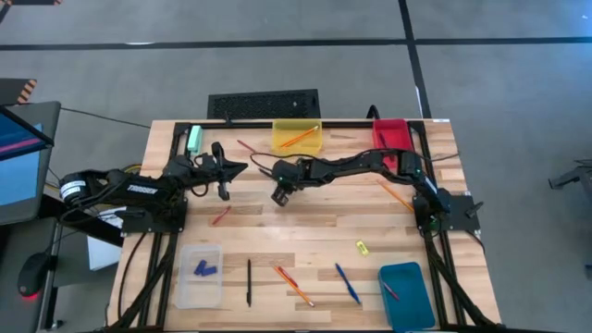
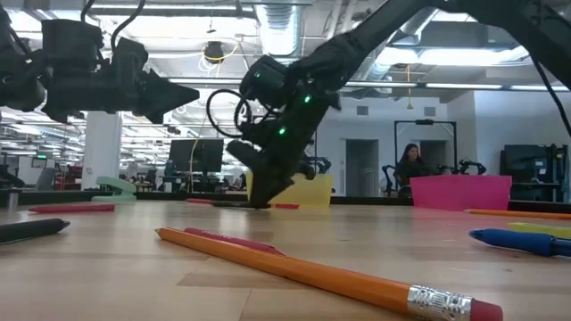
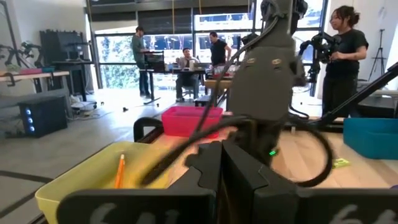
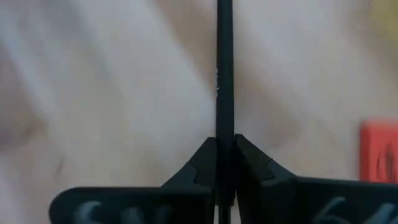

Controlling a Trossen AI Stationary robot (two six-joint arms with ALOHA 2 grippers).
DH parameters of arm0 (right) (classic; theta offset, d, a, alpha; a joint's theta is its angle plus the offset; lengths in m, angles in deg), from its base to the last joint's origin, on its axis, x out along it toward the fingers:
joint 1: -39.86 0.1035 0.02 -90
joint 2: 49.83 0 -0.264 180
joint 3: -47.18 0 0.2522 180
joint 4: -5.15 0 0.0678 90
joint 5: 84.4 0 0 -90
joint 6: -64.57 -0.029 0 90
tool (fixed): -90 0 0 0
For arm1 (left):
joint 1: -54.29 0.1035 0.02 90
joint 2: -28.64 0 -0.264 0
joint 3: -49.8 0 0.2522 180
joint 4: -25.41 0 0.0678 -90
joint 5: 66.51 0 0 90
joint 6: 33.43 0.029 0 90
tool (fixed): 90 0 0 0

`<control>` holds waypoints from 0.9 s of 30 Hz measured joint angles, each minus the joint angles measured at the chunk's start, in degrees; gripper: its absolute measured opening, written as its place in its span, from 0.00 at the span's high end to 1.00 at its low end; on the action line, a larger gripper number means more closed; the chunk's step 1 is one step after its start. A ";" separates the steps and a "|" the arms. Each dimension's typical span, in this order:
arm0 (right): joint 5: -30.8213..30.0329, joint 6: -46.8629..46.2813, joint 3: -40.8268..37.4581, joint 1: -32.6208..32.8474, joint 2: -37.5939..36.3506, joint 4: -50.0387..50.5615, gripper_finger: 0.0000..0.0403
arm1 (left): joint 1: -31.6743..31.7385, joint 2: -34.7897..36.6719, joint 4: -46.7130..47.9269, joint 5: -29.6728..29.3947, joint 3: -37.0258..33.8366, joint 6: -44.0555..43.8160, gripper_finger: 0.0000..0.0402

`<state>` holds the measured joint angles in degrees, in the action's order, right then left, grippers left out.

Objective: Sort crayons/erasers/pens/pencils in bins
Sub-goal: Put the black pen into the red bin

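Pen (image 4: 224,74) caught between my right end effector's (image 1: 279,196) fingers, down at the bench (image 1: 305,236) near its middle.
I see the wooden bench carrying four bins: yellow bin (image 1: 297,139) with a pencil (image 1: 298,138) inside and red bin (image 1: 390,134) on one edge, clear bin (image 1: 200,275) with blue erasers (image 1: 204,269) and teal bin (image 1: 406,294) on the opposite edge. My left end effector (image 1: 235,171) hovers closed and empty just beside the right one. Loose pens, pencils and a yellow eraser (image 1: 362,247) lie scattered.
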<state>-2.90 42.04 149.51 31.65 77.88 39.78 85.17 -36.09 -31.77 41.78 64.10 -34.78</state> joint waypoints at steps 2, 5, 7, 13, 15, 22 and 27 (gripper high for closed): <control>0.70 -0.15 -0.17 0.53 -1.95 4.33 0.89 | 0.00 0.00 0.11 0.01 -0.02 0.00 0.99; 1.59 -0.19 -0.47 1.32 -4.49 10.81 0.90 | 0.00 0.00 0.50 -0.01 -0.02 0.05 0.99; 1.47 -0.40 -0.47 1.89 -6.29 13.69 0.91 | 0.00 0.00 0.53 0.01 -0.04 0.22 0.99; 0.17 -7.74 -4.62 3.88 -9.98 17.68 0.90 | 0.00 0.00 0.81 0.01 -0.07 0.22 0.99; 0.05 -10.55 -7.60 4.93 -10.95 17.81 0.90 | 0.00 0.00 0.84 0.01 -0.07 0.22 0.99; -0.93 -22.76 -14.61 7.05 -13.35 16.58 0.89 | 0.00 0.00 0.81 0.01 -0.07 0.22 0.99; -1.03 -23.99 -14.34 7.07 -13.17 17.45 0.80 | -0.01 0.00 0.96 0.02 0.22 0.21 0.99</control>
<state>-3.94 18.05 135.17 38.72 64.70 57.24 85.16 -36.09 -30.81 41.80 64.32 -34.57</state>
